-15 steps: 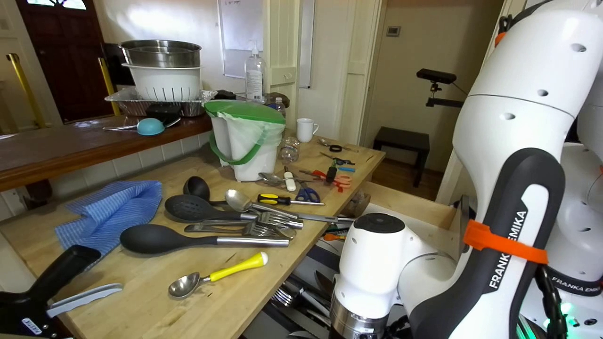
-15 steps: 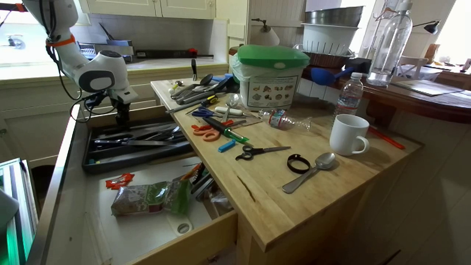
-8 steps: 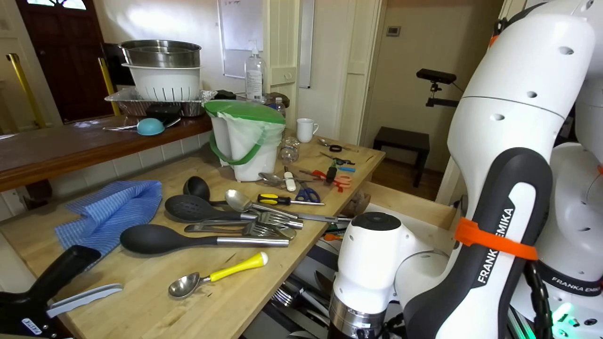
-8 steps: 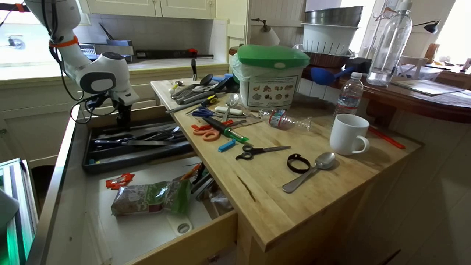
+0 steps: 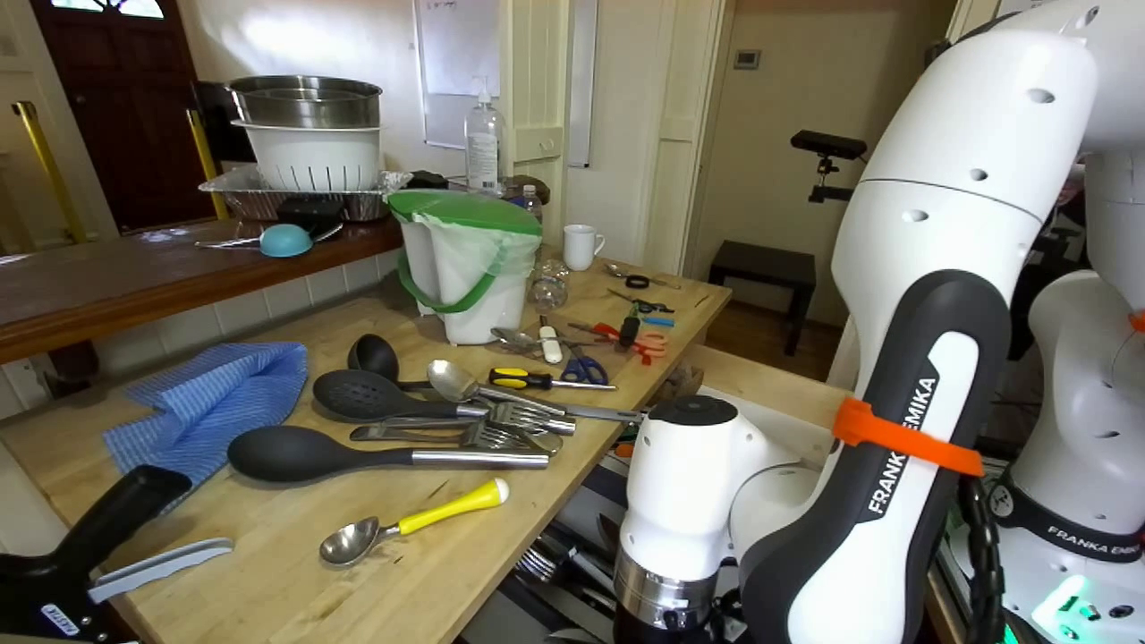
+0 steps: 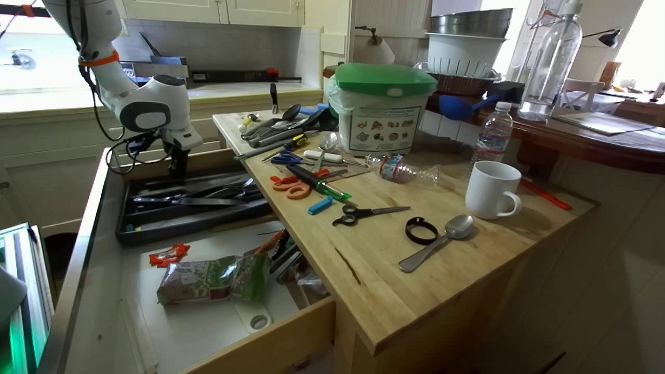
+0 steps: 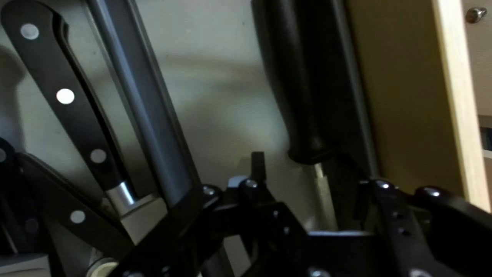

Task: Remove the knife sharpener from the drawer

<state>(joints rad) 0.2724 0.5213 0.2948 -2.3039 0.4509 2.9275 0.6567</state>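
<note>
On the wooden worktop there stood a green-lidded white bin; a clear bottle lay on its side just beside it; a white mug stood upright near a metal spoon; a small blue piece lay near black scissors, but it was too small to tell what it was; a striped blue cloth lay crumpled near a large black spoon, with a yellow-handled scoop near this spoon; on the brown ledge, a metal bowl was stacked upon a white colander.

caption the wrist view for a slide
Open tool at a black-handled knife sharpener, a tray divider between it and a riveted knife.
</note>
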